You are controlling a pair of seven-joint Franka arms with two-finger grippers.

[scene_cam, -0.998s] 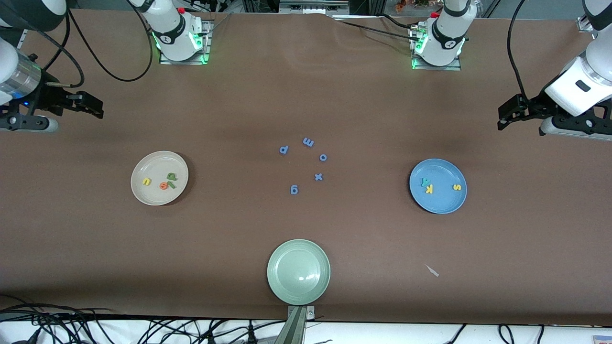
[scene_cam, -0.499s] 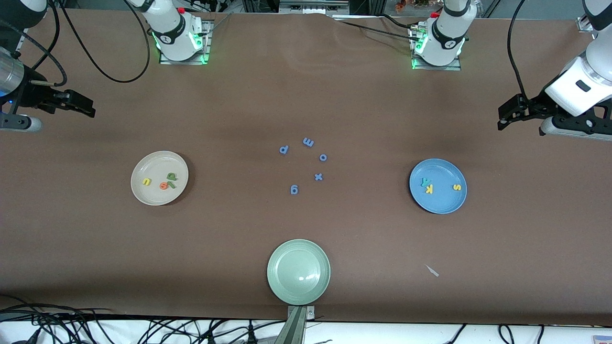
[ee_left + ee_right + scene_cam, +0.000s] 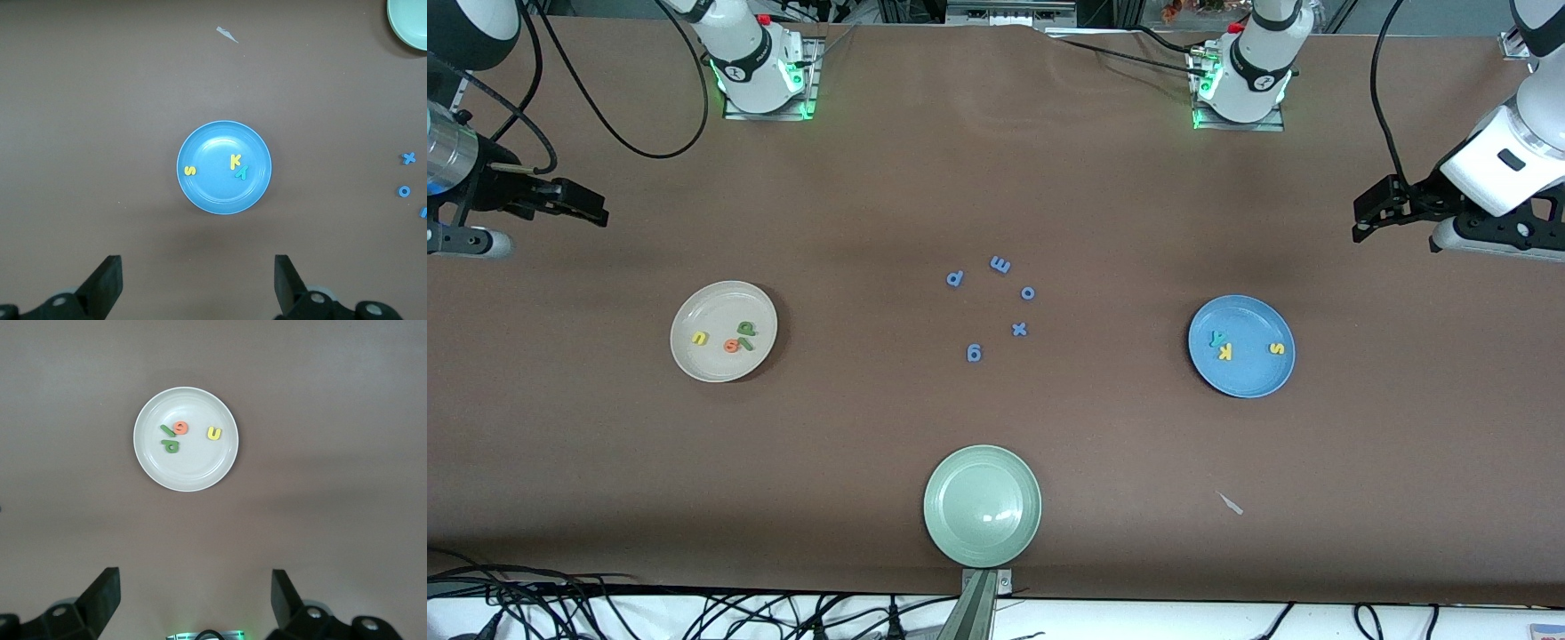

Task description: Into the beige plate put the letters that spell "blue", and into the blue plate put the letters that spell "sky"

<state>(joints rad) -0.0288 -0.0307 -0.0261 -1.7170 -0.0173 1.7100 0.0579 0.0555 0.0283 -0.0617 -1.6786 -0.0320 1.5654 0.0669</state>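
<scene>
Brown table (image 3: 854, 222), cloth-covered. Five blue-purple foam letters in a loose ring mid-table, all apart: "p" (image 3: 955, 278), "m" (image 3: 1000, 264), "o" (image 3: 1028, 292), "x" (image 3: 1020, 329), "g" (image 3: 974, 353). Pale green plate (image 3: 983, 505) at the table's edge nearest the front camera. Small pale scrap (image 3: 1232, 504) beside it, toward the left arm's end.

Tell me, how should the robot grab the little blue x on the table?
The blue x lies flat on the table, apart from the other blue letters. Probably best to come straight down from above with open fingers and pinch across its middle, where the strokes cross; lying so flat, it offers nothing to catch from the side.
</scene>
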